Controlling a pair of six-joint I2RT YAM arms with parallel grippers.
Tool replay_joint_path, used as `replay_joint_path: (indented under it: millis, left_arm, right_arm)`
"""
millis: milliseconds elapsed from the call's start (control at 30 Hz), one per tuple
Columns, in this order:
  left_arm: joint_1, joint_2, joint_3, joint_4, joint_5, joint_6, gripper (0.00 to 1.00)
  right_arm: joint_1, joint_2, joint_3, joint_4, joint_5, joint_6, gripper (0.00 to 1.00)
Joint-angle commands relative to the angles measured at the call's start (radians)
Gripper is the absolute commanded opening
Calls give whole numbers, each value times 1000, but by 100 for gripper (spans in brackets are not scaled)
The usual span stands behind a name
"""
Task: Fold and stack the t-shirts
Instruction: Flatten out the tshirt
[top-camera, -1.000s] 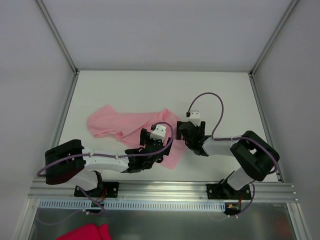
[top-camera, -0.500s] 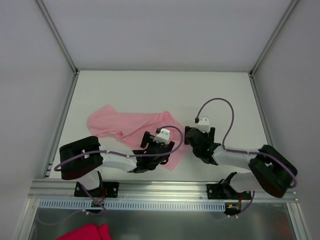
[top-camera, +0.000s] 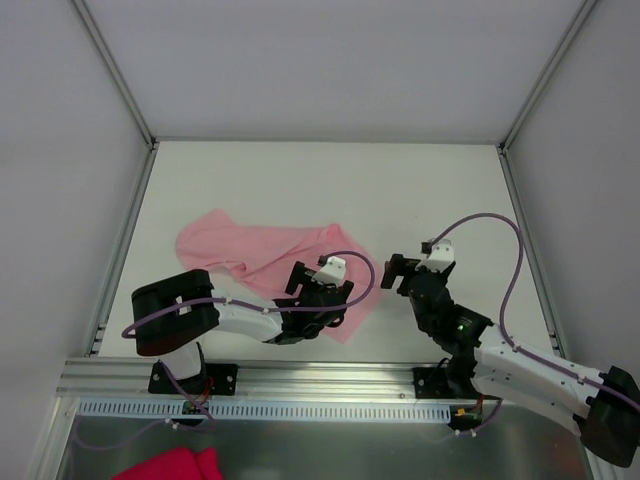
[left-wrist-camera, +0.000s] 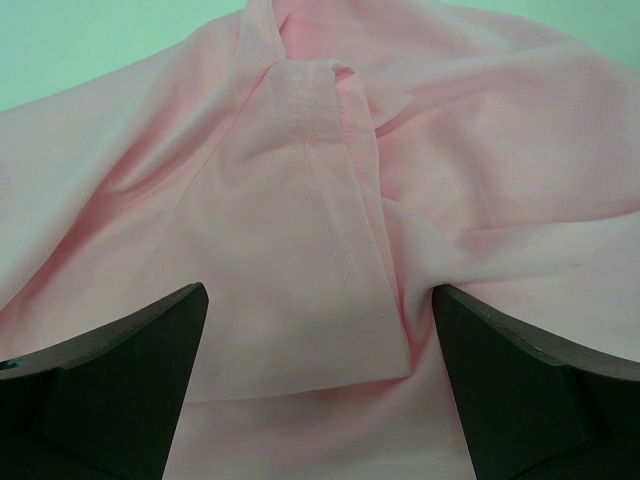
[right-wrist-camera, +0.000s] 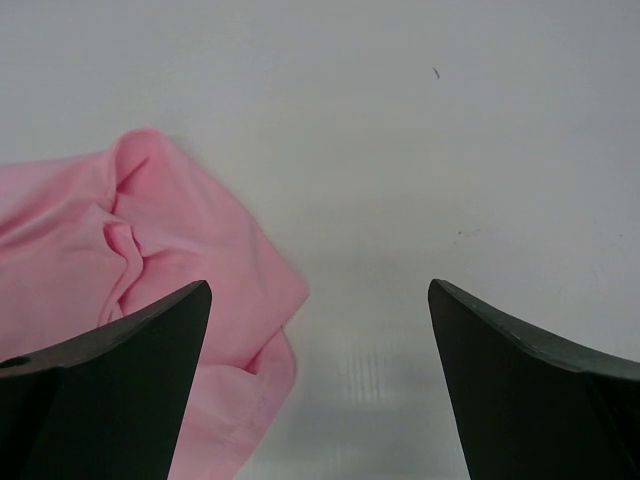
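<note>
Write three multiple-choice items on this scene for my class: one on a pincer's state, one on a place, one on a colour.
1. The right pincer is:
A. open, empty
B. shut
C. out of view

2. Which is over the t-shirt?
A. right pincer
B. left pincer
C. neither

3. The t-shirt's colour?
A. blue
B. pale pink
C. white

Answers:
1 A: its jaws stand wide apart with only bare table and the t-shirt's edge seen between them.
2 B: its wrist view shows pink cloth between the jaws, while the right pincer is over table beside the cloth.
3 B: it is pale pink in all three views.
</note>
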Motion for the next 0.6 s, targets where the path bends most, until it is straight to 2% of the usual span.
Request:
replay_joint_path:
  millis: [0, 333, 467, 567]
  left_arm:
    - [4, -13, 29, 3, -70, -2, 97]
    - [3, -98, 6, -70, -106, -43, 97]
    - [-16, -108, 16, -27, -72, 13, 99]
    - [-28, -124, 52, -66, -103, 32, 99]
  right_arm:
    - [19, 81, -2, 30, -13, 3, 96]
    - [36, 265, 25, 95, -8, 3, 96]
    - [40, 348, 48, 130, -13, -4, 96]
    - [42, 411, 73, 147, -25, -6, 96]
